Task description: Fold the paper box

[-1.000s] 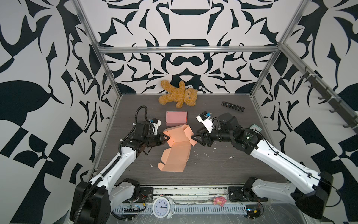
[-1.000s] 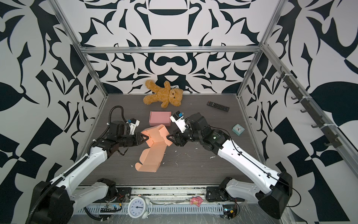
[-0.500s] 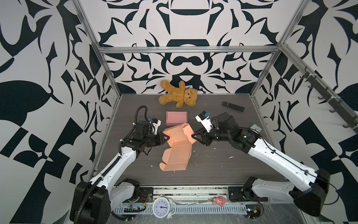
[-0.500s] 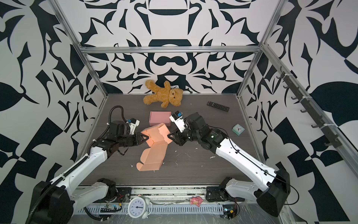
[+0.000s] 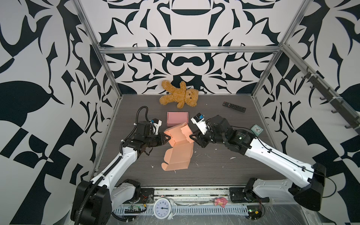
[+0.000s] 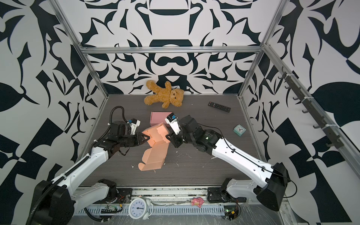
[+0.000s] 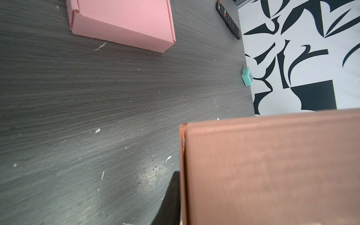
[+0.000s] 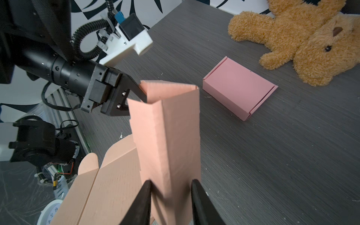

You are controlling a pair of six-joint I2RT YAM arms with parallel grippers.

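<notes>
**Both top views.** You find the paper box (image 5: pixel 178 155) (image 6: pixel 153 155) on the table (image 5: pixel 224 165), just beside the pink box (image 5: pixel 177 118) (image 6: pixel 159 117), on its arm-base side. The half nearest the pink box stands raised; the other half lies flat. The left gripper (image 5: pixel 168 138) (image 6: pixel 145 138) and right gripper (image 5: pixel 191 136) (image 6: pixel 168 137) meet the raised half from opposite sides. You cannot read the jaw gaps here.

**Left wrist view.** The paper box (image 7: pixel 272 169) fills the lower right of the frame, close to the lens. One dark finger (image 7: pixel 171 194) lies along its edge. Only this view shows the pink box (image 7: pixel 124 21) up close together with the remote (image 7: pixel 228 18) and the teal clock (image 7: pixel 247 76).

**Right wrist view.** This view settles both grips. The left gripper (image 8: pixel 141 93) is pinched tight on the top corner of the raised panel of the paper box (image 8: pixel 169 126). The right gripper (image 8: pixel 170 181) is partly closed, with one finger against each side of the folded upright section. The teddy bear (image 8: pixel 303 39) lies beyond the pink box (image 8: pixel 237 85).
</notes>
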